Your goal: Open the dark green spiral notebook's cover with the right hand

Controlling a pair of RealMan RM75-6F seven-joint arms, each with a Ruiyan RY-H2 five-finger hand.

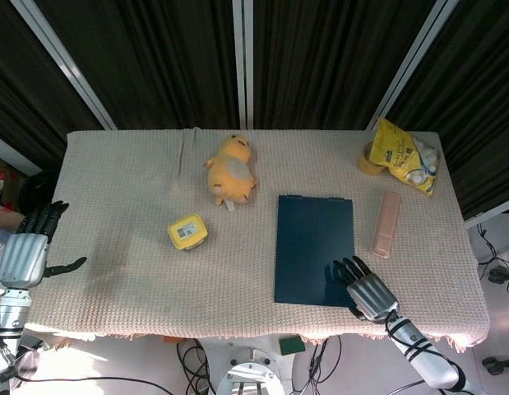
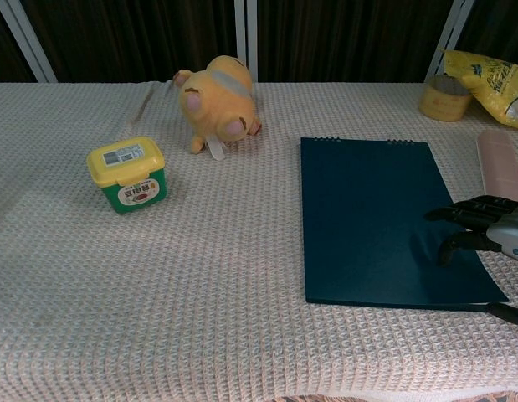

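The dark green spiral notebook (image 1: 313,251) (image 2: 371,218) lies almost shut and flat on the right half of the table, its spiral along the far edge. My right hand (image 1: 365,290) (image 2: 486,232) is at its near right corner. The fingertips (image 2: 447,248) curl down onto the cover, and the thumb shows just past the notebook's near edge. The cover is slightly lifted at the near right corner. My left hand (image 1: 24,251) hangs beyond the table's left edge with its fingers apart and nothing in it. It shows only in the head view.
A yellow plush toy (image 1: 230,169) (image 2: 217,100) lies at the far middle. A green tub with a yellow lid (image 1: 187,231) (image 2: 127,173) stands to the left. A pink bar (image 1: 386,224) (image 2: 500,163), a tape roll (image 1: 370,158) (image 2: 445,96) and a yellow snack bag (image 1: 404,155) (image 2: 493,75) sit to the right.
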